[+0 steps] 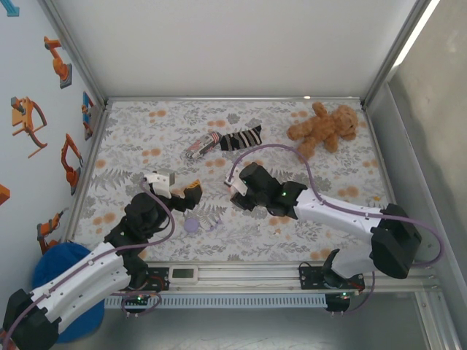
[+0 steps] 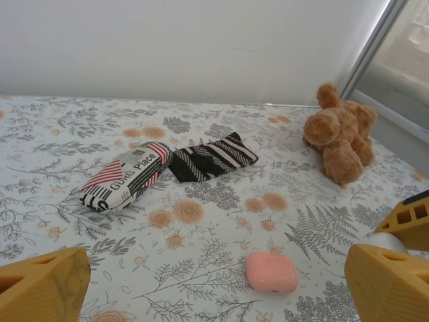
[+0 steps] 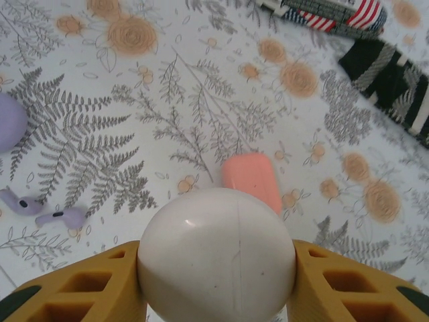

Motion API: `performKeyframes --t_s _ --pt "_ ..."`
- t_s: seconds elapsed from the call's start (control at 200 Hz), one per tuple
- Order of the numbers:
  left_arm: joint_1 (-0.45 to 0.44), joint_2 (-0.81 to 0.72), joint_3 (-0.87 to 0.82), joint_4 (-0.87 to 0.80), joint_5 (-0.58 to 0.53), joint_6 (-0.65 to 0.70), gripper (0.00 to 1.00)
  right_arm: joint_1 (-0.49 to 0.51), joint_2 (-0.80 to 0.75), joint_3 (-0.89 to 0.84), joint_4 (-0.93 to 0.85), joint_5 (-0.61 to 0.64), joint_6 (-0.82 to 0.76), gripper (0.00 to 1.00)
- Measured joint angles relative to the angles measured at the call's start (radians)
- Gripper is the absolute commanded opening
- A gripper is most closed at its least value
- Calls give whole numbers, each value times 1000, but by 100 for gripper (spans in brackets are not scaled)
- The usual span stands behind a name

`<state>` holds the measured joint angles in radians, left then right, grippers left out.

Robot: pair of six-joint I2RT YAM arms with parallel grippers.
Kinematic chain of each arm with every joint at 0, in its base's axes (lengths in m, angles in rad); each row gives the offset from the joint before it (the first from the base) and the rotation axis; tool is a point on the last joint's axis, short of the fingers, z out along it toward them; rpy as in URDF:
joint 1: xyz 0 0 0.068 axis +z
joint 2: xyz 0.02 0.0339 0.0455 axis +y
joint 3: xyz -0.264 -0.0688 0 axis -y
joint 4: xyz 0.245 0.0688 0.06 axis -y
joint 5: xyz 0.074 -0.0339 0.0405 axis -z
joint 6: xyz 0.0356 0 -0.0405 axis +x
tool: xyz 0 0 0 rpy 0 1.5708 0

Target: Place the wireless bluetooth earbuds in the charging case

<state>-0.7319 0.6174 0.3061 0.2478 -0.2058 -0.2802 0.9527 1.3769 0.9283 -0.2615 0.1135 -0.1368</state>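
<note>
My right gripper (image 3: 216,268) is shut on a white egg-shaped charging case (image 3: 216,255), its yellow fingers (image 3: 80,288) pressed against both sides. Just beyond it a closed salmon-pink case (image 3: 251,178) lies flat on the floral cloth. Two pale purple earbuds (image 3: 47,213) lie loose at the left, below a round purple case (image 3: 8,121). My left gripper (image 2: 214,295) is open with nothing between its fingers, and the pink case (image 2: 271,272) rests on the cloth just ahead of it. From above, the left gripper (image 1: 188,191) and right gripper (image 1: 235,188) face each other, with the purple case (image 1: 191,225) nearer the bases.
A brown teddy bear (image 1: 322,127) lies at the back right. A black striped sock (image 1: 241,138) and a printed pouch (image 1: 203,146) lie at the back middle. White walls and a metal frame (image 1: 379,73) enclose the floral cloth (image 1: 146,131).
</note>
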Motion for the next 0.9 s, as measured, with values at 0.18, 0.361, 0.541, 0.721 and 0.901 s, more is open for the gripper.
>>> performKeyframes --t_s 0.18,0.361,0.541,0.721,0.901 --pt "7 22 53 -53 8 -19 96 -23 -1 0 49 -2 -122 47" --pt "27 45 75 -74 39 -58 96 -28 -6 0 60 -27 -224 47" --pt "65 64 88 -87 128 -102 98 -28 -53 0 61 -60 -302 47" --pt "105 100 133 -76 283 -143 93 -28 -129 0 62 -80 -359 47" --pt "117 175 192 -60 468 -168 90 -28 -156 -2 61 -82 -389 47"
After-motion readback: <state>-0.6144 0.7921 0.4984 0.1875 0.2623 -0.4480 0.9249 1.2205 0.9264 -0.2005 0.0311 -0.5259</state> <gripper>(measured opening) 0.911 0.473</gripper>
